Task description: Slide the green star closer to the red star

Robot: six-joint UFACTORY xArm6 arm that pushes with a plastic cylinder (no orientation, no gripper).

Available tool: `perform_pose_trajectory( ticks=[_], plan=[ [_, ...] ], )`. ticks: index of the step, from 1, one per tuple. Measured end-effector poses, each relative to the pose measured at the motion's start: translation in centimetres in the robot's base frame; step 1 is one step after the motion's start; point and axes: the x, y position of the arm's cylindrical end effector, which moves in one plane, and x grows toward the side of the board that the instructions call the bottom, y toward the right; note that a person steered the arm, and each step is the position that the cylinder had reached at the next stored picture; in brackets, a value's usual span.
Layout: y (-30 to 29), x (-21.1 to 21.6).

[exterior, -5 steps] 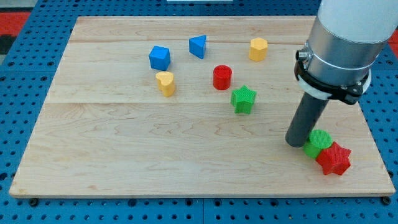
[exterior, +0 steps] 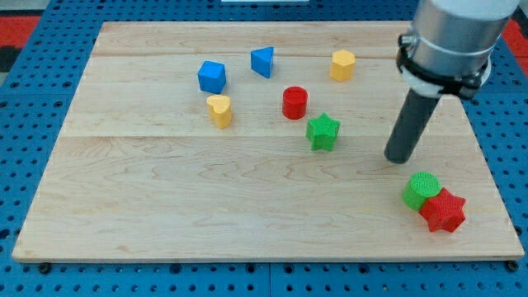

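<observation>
The green star [exterior: 323, 131] sits mid-table [exterior: 165, 206], well apart from the red star [exterior: 444, 210] by the view's bottom right corner, so the slide looks not yet begun. My tip [exterior: 398, 157] rests between them, touching neither; it has no fingers and holds nothing. Counting across: two blue blocks, two yellow, one red cylinder [exterior: 294, 102], one green star, one green cylinder [exterior: 421, 190] touching the one red star.

Wooden board [exterior: 165, 206] (eight blocks, seemingly)
</observation>
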Motion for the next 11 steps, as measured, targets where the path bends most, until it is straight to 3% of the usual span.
perform_pose_trajectory(
  ticks=[1,6,11],
  plan=[
    [-1.6,-4.0],
    [-14.1,-4.1],
    [-18.2,4.2]
  ],
)
